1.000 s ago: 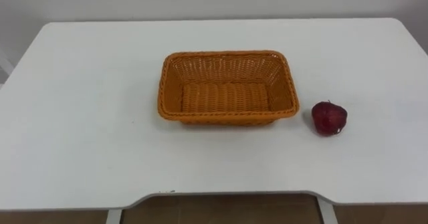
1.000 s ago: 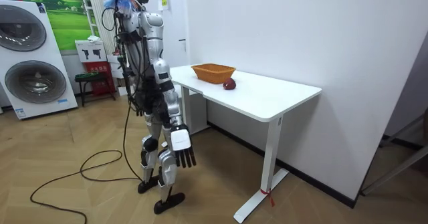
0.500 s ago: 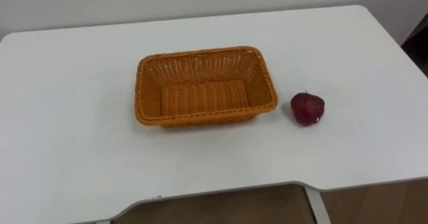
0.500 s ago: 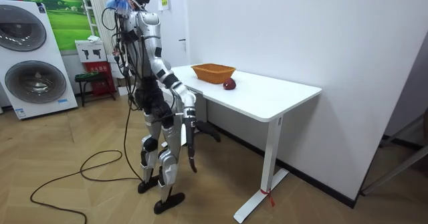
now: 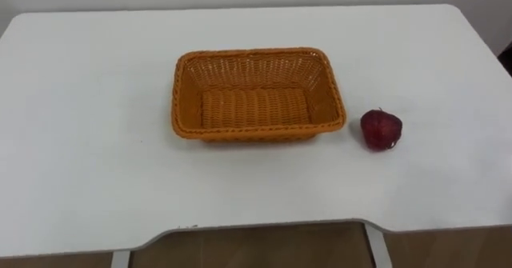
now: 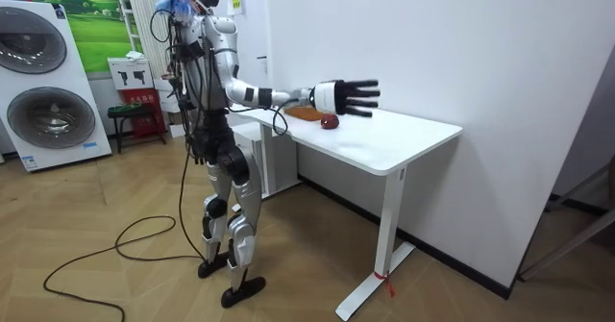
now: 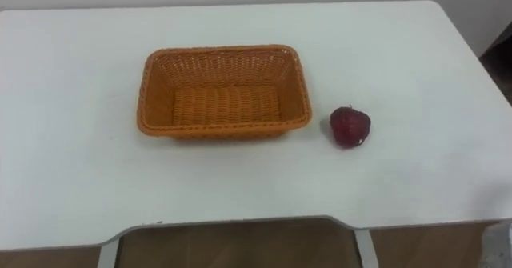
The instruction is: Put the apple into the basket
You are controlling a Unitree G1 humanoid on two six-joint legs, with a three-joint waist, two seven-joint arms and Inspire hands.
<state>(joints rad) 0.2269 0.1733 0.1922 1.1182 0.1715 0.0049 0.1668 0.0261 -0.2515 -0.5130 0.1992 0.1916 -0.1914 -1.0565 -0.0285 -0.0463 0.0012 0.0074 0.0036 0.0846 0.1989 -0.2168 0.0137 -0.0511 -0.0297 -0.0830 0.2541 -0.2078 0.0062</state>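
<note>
A dark red apple lies on the white table, just to the right of an orange wicker basket that has nothing in it. In the right eye view the apple sits the same small gap from the basket. In the room view I stand at the table's long side with my right arm stretched out level. My right hand is open with fingers spread, held up well to the right of the apple and touching nothing.
The table stands against a white wall, with bare top on both sides of the basket. Two washing machines and a small red stool stand behind me at the room view's left. Wooden floor lies around.
My right arm has swung up from hanging beside my leg to reaching out well to the right of the apple. The eye views have shifted slightly; apple and basket stay put.
</note>
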